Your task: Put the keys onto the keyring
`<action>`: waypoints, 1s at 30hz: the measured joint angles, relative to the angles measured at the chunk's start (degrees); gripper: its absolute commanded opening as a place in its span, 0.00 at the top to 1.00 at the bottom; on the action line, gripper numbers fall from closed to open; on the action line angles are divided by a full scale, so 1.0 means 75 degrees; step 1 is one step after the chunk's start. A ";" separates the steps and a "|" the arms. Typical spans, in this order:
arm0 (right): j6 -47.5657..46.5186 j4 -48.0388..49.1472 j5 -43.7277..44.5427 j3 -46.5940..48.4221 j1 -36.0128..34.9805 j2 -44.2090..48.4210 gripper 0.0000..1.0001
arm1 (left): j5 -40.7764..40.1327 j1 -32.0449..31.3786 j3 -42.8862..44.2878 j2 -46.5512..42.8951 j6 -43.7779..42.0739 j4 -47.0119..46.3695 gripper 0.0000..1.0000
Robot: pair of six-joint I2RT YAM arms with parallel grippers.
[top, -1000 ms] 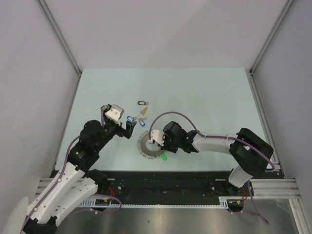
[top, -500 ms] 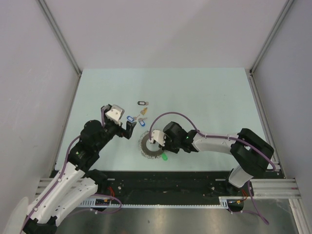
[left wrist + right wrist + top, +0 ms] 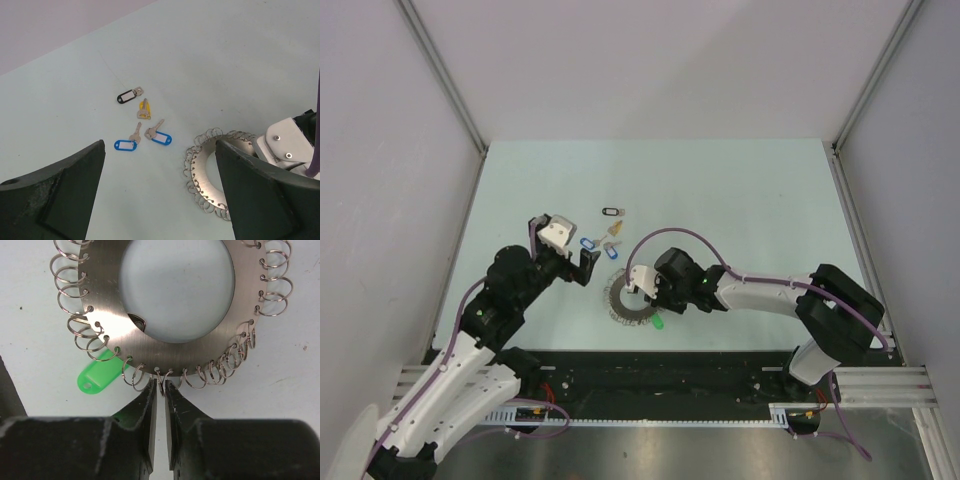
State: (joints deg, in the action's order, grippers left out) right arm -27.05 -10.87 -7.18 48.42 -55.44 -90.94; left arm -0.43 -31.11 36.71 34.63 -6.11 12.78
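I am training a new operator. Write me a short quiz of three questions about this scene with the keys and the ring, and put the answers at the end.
1. True or false: the left gripper is holding a key.
2. Which tag lies partly under the rim of the keyring, beside the right gripper? A) blue B) green C) black
3. Fill in: ___ keys with blue tags lie on the table.

Key
1. False: its jaws stand wide open and empty.
2. B, the green tag.
3. Two.
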 measured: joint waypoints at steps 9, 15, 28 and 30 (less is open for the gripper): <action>-0.0003 -0.0015 -0.0149 0.0035 0.0000 0.0000 1.00 | 0.0114 0.0000 0.0000 0.0070 0.0000 0.0035 0.04; -0.0003 -0.0149 -0.0265 0.0064 0.0000 0.0163 1.00 | 0.0219 0.0000 0.0000 0.0125 0.0000 0.0035 0.04; -0.0090 0.0181 -0.0985 0.0099 0.0268 0.2527 1.00 | 0.2226 0.0000 0.0009 0.0959 -0.0178 0.0000 0.09; -0.0087 0.0335 -0.1163 0.0105 0.0361 0.2850 1.00 | 0.2716 0.0000 0.0032 0.1148 -0.0201 -0.0035 0.10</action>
State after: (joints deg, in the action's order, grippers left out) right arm -27.70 -8.36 -15.90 49.21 -52.73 -69.56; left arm 19.94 -31.11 36.95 43.24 -7.62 12.51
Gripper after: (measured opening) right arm 0.009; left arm 0.913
